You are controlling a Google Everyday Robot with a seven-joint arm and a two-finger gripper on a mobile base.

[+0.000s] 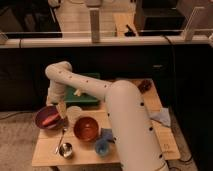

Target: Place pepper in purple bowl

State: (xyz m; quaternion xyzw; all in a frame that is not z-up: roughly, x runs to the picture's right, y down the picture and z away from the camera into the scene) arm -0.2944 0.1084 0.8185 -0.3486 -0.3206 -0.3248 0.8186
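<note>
The purple bowl (44, 114) stands at the table's left edge. A small red-orange pepper (49, 120) lies inside it. My gripper (61, 109) hangs at the end of the white arm (100, 95), just above the bowl's right rim and a little right of the pepper. The arm's wrist hides part of the bowl's far rim.
A red-brown bowl (86, 128) sits right of the purple one, with a small light-blue bowl (102, 146) in front of it. A metal cup (65, 149) and a spoon (61, 137) lie at the front left. A green tray (84, 96) is behind, a blue cloth (162, 116) at the right.
</note>
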